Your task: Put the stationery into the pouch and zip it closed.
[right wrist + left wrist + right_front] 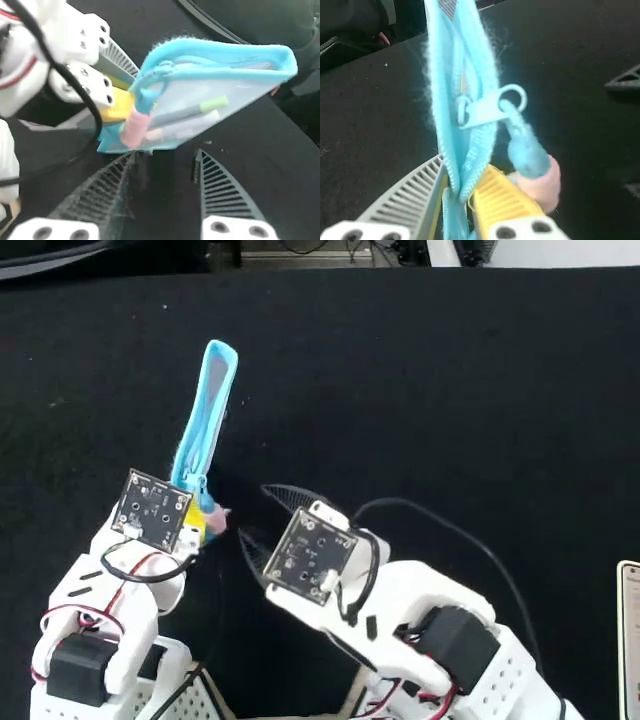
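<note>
**High view: pouch held on edge, its pull hanging just off the open right jaws**

From where I stand, the blue pouch [205, 415] is up on its edge over the black table [450, 390]. Its long axis runs away from both arms and leans a little to the right at the far end. The left gripper [197, 512] has the near end, with its grey and yellow jaws clamped together on the fabric. Through the clear side panel, the right wrist view shows the stationery [190, 112] already inside, pens lying lengthwise along the pouch.

The zipper slider [480, 112] sits on the top seam close to the gripped end. A fuzzy blue cord hangs from it and ends in a pink bead [134, 127]. The bead dangles on the side of the pouch that faces the right arm.

The right gripper [252, 512] is just beside that end, with its black jaws spread wide and nothing between them. It is plainly the nearer free tool, and the bead lies a short way ahead of its fingertips, nearer one of them.

I can't tell whether the seam is fully shut along its length. If it isn't, I'd judge the next move to be closing on the bead and drawing it along the pouch's long axis while the left arm anchors the near end. The pull is small and swings freely, so a grab could easily miss it.
</note>
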